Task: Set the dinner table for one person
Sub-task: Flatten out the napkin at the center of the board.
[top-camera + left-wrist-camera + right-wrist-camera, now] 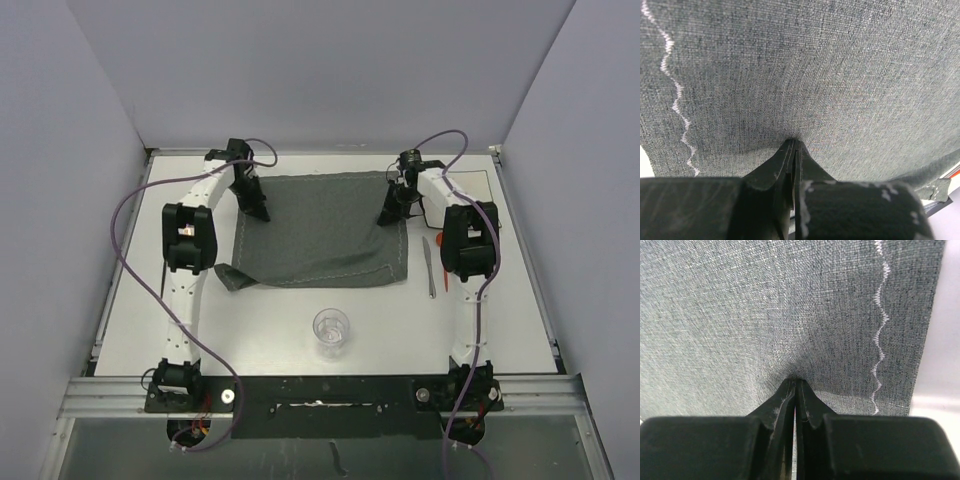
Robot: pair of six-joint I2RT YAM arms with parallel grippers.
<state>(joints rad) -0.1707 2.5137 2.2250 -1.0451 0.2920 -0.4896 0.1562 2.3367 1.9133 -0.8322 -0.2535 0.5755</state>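
White dinner table [270, 325] lies under grey placemat [320, 230], whose near-left corner is rumpled. Left gripper [258, 212] & right gripper [389, 213] each pinch placemat's far corners, jaws closed on cloth, prob. to pull it flat. Cup [332, 330] sits just nearside of placemat, knife [430, 265] just right.

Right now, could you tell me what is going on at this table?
Both arms are handling the grey placemat. The left gripper and the right gripper are each pinched shut on the cloth near its far corners. The placemat lies mostly flat on the table, though its near left corner is folded over. A clear cup stands in front of it and a knife lies to its right, both untouched.
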